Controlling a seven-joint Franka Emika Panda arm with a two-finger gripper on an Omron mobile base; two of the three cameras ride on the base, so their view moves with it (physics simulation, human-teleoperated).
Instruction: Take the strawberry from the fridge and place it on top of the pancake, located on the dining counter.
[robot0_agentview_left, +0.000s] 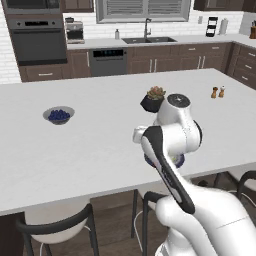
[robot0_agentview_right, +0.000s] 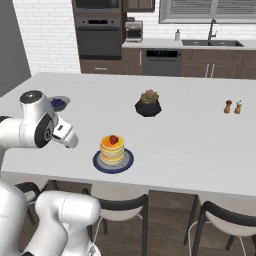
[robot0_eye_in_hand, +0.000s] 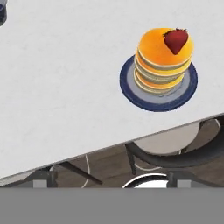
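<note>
Strawberry (robot0_eye_in_hand: 176, 40) sits on pancake (robot0_eye_in_hand: 164, 61), bench (robot0_eye_in_hand: 65, 65); hand empty, jaws apart; retreat clear without nudging stack.

Two cameras sit behind the arm, one on its left and one on its right. Both look forward and down over the dining counter (robot0_agentview_left: 90, 145) toward the kitchen wall. The hand camera is closer, looking down at the pancake (robot0_eye_in_hand: 165, 61) near the counter's edge.

Bare dining counter (robot0_agentview_right: 190, 145) around pancake (robot0_agentview_right: 112, 150)
</note>
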